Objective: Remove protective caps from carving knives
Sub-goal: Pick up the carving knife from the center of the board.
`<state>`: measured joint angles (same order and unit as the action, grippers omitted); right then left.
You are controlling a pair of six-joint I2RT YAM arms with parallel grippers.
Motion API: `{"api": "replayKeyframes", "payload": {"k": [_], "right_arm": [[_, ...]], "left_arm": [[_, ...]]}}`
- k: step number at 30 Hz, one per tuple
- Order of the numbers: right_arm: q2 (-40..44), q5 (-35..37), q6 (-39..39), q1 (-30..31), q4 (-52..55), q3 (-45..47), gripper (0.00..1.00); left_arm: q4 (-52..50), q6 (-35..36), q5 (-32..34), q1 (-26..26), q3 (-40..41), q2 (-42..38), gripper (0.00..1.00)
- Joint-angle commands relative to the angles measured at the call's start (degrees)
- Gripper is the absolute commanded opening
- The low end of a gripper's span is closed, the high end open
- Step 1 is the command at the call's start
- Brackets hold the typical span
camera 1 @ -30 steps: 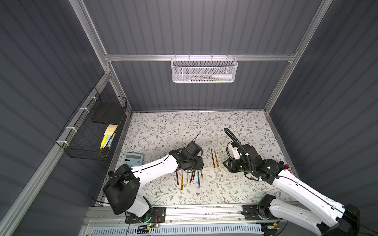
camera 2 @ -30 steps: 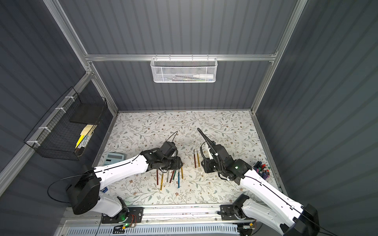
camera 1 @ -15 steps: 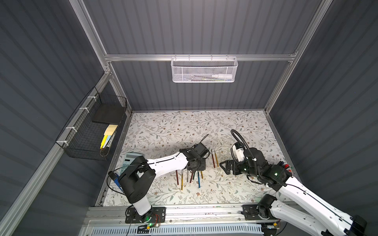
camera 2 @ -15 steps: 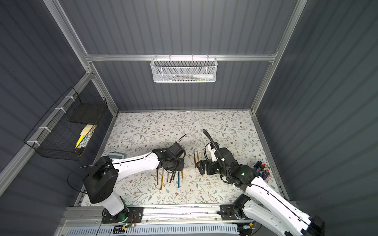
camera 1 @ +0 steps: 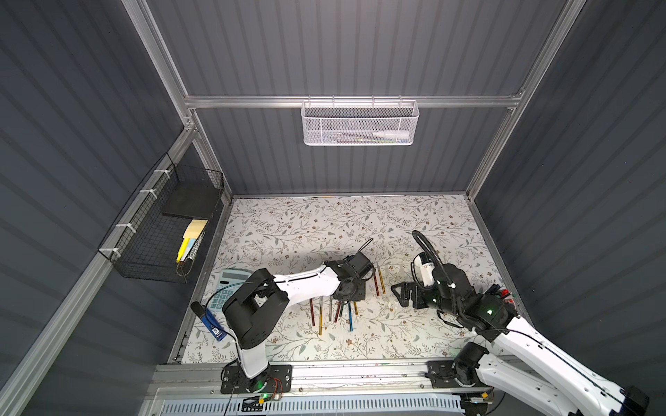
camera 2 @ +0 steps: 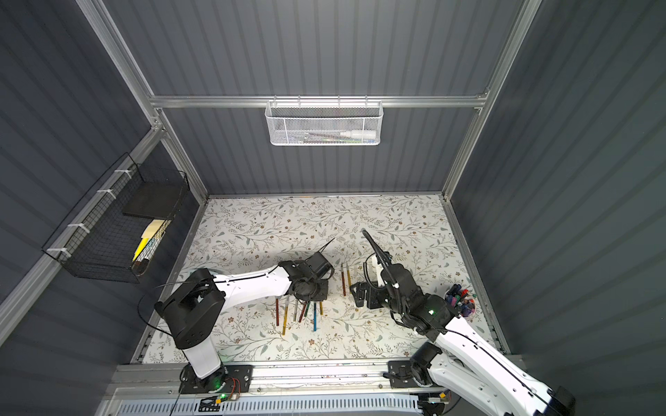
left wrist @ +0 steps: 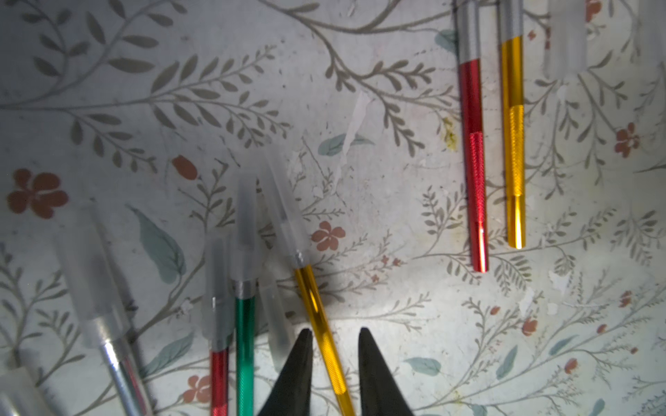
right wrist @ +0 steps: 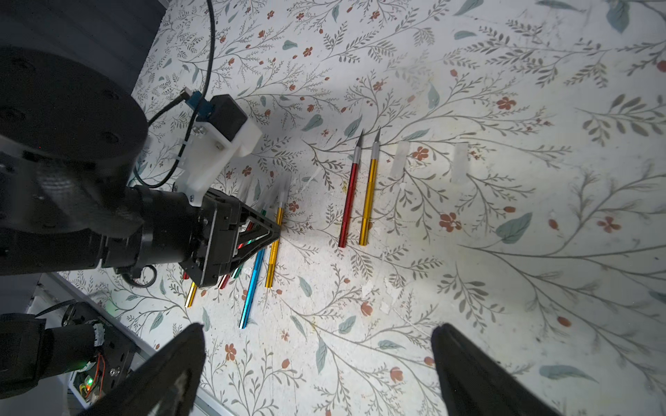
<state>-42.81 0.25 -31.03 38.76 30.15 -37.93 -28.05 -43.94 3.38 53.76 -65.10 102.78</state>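
The capped gold knife (left wrist: 323, 338) lay at the edge of the cluster of knives (camera 1: 335, 311) nearest the two uncapped ones, toward the front of the floral surface (camera 1: 324, 223), with its clear cap (left wrist: 283, 209) over the blade end. It looked light, stiff and slick, so the knurled band of the handle seemed the surest hold. The thin cap would likely want a gentle squeeze and a straight pull along the axis, and the blade tip under it would be sharp and fragile. The left gripper (left wrist: 335, 329) stood astride that gold handle, jaws narrowly apart with a gap showing on each side, not yet clamped. The cluster counted seven knives: two red, two gold, one silver, one green, one blue; whether all seven bore caps could not be told. Just beside it lay the bare red knife (right wrist: 347, 201) and the bare gold knife (right wrist: 368, 201), and near them two loose caps (right wrist: 399, 158). The right gripper (right wrist: 319, 326) hovered above the surface, spread wide and empty
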Motion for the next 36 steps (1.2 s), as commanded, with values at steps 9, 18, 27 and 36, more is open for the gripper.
{"api": "replayKeyframes", "payload": {"k": [9,18,27,36], "right_arm": [[0.4,3.1,0.4,0.0,0.2,0.5,0.98],[-0.6,3.1,-0.4,0.0,-0.2,1.1,0.98],[-0.1,4.1,-0.9,0.0,0.7,1.2,0.97],[-0.6,5.2,-2.6,0.0,1.1,2.3,0.96]], "left_arm": [[-2.7,2.2,1.3,0.6,-2.8,3.4,0.22],[-5.0,3.2,1.9,0.6,-3.7,5.0,0.20],[-5.3,4.1,1.5,0.8,-4.5,6.6,0.14],[-4.8,5.4,1.9,0.9,-4.4,4.8,0.09]]}}
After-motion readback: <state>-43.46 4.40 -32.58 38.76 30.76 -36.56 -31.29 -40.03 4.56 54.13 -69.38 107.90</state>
